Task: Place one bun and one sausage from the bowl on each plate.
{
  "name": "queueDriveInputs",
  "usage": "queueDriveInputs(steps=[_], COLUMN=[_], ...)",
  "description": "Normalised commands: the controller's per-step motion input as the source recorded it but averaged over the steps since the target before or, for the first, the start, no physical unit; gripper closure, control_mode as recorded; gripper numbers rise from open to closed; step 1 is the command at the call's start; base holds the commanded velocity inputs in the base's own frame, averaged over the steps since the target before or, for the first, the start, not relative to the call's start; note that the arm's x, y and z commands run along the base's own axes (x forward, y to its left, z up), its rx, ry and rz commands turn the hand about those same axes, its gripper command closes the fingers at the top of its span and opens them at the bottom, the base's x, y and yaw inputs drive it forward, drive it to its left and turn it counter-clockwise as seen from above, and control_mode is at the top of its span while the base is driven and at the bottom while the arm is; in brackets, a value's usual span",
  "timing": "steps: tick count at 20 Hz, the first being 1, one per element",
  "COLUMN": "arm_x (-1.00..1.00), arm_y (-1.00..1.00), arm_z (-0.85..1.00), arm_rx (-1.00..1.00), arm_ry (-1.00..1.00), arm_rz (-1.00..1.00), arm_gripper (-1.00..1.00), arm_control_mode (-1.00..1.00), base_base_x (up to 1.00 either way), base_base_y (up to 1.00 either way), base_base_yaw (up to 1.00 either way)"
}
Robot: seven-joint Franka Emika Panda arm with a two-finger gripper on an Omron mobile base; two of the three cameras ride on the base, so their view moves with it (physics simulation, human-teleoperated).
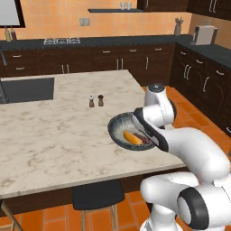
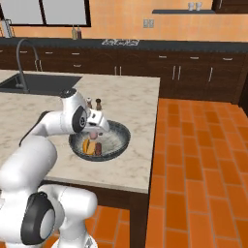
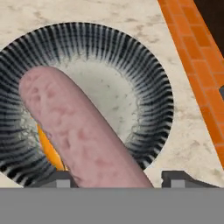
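Already our tool (image 3: 116,181) grips a pink sausage (image 3: 74,127) above the dark speckled bowl (image 3: 148,74); an orange bun (image 1: 131,137) waits at its 7 o'clock, nothing plated yet.

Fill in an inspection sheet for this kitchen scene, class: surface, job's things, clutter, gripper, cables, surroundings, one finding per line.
Surface: marble island counter with a sink at its far left.
Job's things: bowl near the counter's right edge, holding an orange bun and a dark sausage; a pink sausage is lifted above the bowl. Plates: nothing seen.
Clutter: two shakers behind the bowl.
Gripper: gripper over the bowl, shut on the pink sausage.
Cables: nothing seen.
Surroundings: dark cabinets, stove, toaster, stool, orange tile floor.
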Motion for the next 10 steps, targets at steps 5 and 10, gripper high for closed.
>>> queueDriveInputs(steps=[5,10], arm_x=[-0.64,-0.41], arm_y=[0.24,0.09], arm_z=[0.48,0.41], arm_rx=[0.03,0.12], arm_ry=[0.07,0.11], arm_rz=[0.0,-0.02], arm_gripper=[1.0,1.0], arm_control_mode=[-1.0,-1.0], base_base_x=[0.0,0.0], base_base_y=[0.0,0.0], base_base_yaw=[0.0,0.0])
